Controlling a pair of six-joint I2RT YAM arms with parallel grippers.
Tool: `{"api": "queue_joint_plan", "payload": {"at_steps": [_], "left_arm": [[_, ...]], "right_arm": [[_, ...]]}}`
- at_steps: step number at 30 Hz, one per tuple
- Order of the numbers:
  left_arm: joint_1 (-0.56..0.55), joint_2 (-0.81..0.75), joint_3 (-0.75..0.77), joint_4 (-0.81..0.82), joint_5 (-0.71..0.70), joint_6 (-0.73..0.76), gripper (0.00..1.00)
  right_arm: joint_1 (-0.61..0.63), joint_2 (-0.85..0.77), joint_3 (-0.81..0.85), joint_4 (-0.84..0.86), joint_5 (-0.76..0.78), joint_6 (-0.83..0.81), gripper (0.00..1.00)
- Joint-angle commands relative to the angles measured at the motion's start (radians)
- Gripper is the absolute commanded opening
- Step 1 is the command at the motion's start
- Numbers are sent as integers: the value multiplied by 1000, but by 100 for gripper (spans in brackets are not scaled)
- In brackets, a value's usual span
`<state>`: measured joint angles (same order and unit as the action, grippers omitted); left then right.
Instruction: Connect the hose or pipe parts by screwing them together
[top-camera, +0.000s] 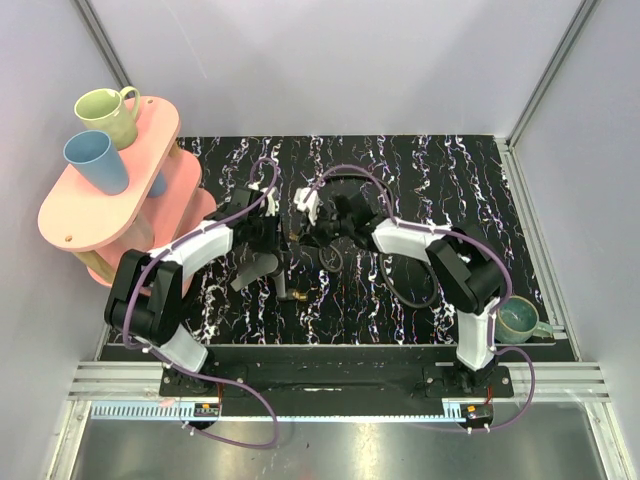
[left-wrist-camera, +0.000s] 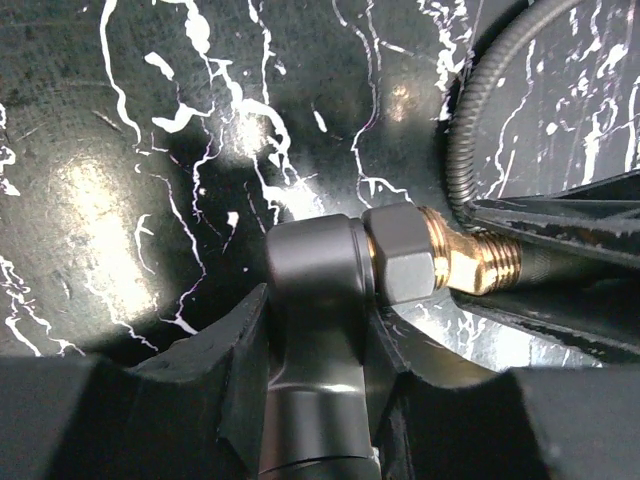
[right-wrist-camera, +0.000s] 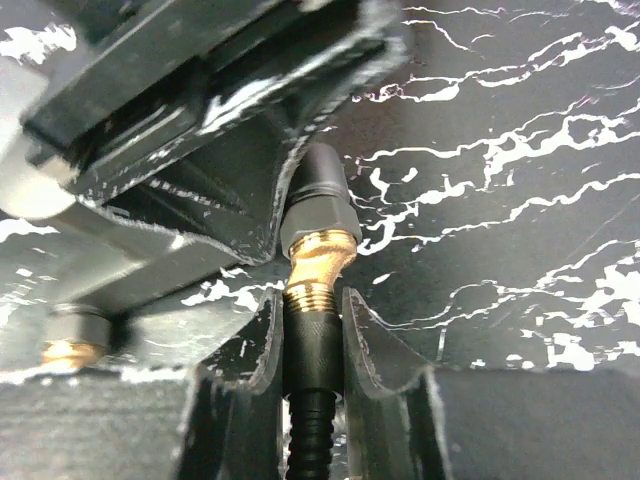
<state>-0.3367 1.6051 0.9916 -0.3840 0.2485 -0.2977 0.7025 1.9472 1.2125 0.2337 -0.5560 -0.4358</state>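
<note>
The dark grey forked fitting (left-wrist-camera: 315, 300) stands between my left gripper's (left-wrist-camera: 315, 350) jaws, which are shut on one of its arms. Its grey hex collar and bent brass threaded tip (left-wrist-camera: 470, 262) point right, into the right gripper's fingers (left-wrist-camera: 570, 215). In the right wrist view my right gripper (right-wrist-camera: 312, 330) is shut on the black knurled end of the hose (right-wrist-camera: 312, 350), which sits on the brass threads of the fitting (right-wrist-camera: 318, 255). A second brass tip (right-wrist-camera: 68, 350) shows lower left. From above, both grippers meet mid-table (top-camera: 298, 228), with the hose (top-camera: 335, 258) looping beside them.
A pink two-tier stand (top-camera: 75, 215) at the far left carries a green mug (top-camera: 110, 112) and a blue cup (top-camera: 95, 160). A teal mug (top-camera: 520, 320) sits at the table's right edge. White walls enclose the black marbled table (top-camera: 440, 180).
</note>
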Motion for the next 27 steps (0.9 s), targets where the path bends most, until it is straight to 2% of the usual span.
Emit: {"api": "queue_joint_plan", "payload": {"at_steps": [1, 3, 6, 7, 10, 12, 15, 16, 18, 20, 21, 22, 26, 27], "left_arm": [[-41, -86, -44, 186, -1, -24, 0], [-42, -106, -62, 215, -23, -31, 0], [-42, -132, -83, 260, -46, -31, 0], [-44, -137, -87, 267, -54, -31, 0], [-42, -140, -82, 270, -74, -23, 0], [-42, -137, -79, 270, -80, -20, 0], [-42, -146, -84, 277, -81, -17, 0], [-42, -151, -82, 274, -78, -15, 0], [-42, -154, -68, 240, -77, -1, 0], [-36, -149, -44, 203, -66, 23, 0], [-33, -151, -41, 185, -48, 28, 0], [-25, -149, -36, 168, -42, 31, 0], [-10, -103, 30, 50, 18, 45, 0], [-10, -79, 42, 4, 24, 46, 0]], "right_arm": [[-60, 10, 116, 7, -223, 365, 0], [-64, 21, 116, -16, -252, 428, 0], [-75, 45, 117, -52, -248, 603, 0], [-84, 56, 119, -45, -268, 711, 0], [-116, 87, 78, 88, -346, 970, 0], [-124, 84, 56, 162, -360, 1045, 0], [-124, 58, 39, 173, -331, 1112, 0], [-124, 52, 36, 170, -326, 1123, 8], [-127, 32, 38, 133, -303, 1103, 16], [-129, 0, 48, 81, -260, 1016, 37], [-129, -14, 53, 23, -236, 973, 44], [-129, -31, 58, 6, -216, 891, 48], [-133, -114, 81, -57, -145, 679, 74], [-133, -126, 81, -63, -134, 630, 78]]}}
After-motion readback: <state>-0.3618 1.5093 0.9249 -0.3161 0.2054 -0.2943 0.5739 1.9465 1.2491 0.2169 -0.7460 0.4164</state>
